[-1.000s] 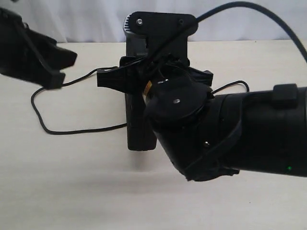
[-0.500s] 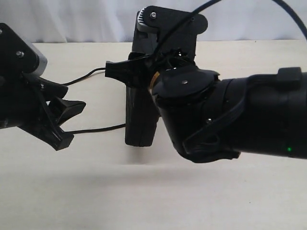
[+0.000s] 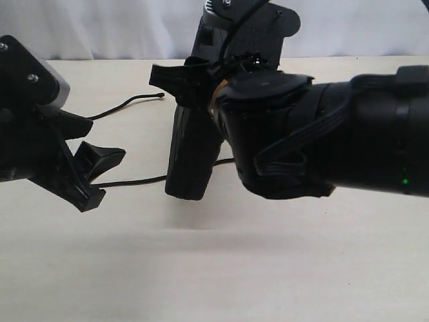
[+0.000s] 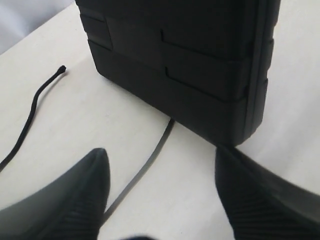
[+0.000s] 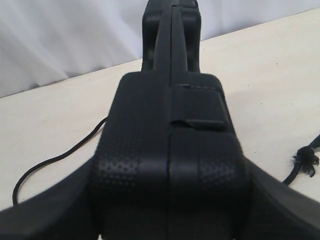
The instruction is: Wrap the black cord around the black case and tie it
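The right claw (image 5: 170, 172) clamps the flat rectangular black plastic case (image 3: 191, 147) from both sides, holding it on edge and tilted, its halves closed and its contents hidden. The left claw (image 4: 162, 197) gapes wide and empty near the case's lower end. The thin black rope-like cord (image 3: 131, 180) lies on the pale table (image 3: 214, 268) and runs beneath that end.

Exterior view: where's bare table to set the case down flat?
Free: the near table strip, in front of the left gripper and right arm. Crowded: between that gripper and the black case, where the black cord runs.
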Controlling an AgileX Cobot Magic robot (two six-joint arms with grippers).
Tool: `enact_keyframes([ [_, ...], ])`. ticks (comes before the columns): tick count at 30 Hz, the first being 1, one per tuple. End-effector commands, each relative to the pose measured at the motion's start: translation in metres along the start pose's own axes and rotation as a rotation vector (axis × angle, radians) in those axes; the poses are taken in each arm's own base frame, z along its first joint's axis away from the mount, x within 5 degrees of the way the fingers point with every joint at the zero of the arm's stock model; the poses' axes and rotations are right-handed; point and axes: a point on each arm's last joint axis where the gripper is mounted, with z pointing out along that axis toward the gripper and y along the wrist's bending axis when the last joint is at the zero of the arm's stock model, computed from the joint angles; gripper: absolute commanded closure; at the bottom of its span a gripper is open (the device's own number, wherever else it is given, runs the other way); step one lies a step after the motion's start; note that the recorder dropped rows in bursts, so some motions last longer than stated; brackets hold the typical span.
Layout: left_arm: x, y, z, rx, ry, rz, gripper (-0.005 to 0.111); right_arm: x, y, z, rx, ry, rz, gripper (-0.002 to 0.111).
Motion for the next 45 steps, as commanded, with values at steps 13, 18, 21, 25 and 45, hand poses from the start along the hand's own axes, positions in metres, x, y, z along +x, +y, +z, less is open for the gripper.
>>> enact_keyframes([
  [13, 0.008, -0.033, 0.023, 0.125, 0.089, 0.216, 0.018, -0.012, 0.000, -0.001, -0.011, -0.034, 0.010, 0.104],
  [18, 0.003, -0.042, 0.023, 0.133, 0.040, 0.172, 0.018, -0.012, 0.000, -0.001, -0.011, -0.034, 0.010, 0.104],
  [21, 0.011, -0.040, 0.026, 0.085, -0.009, 0.111, 0.018, -0.012, 0.000, -0.001, -0.011, -0.034, 0.010, 0.104],
  [25, 0.038, -0.036, 0.027, -0.001, -0.050, 0.078, 0.018, -0.013, 0.000, -0.001, -0.015, -0.041, 0.001, 0.104],
  [45, 0.061, -0.068, 0.030, 0.105, -0.467, 0.161, 0.018, -0.013, 0.001, -0.001, -0.024, -0.040, -0.002, 0.104],
])
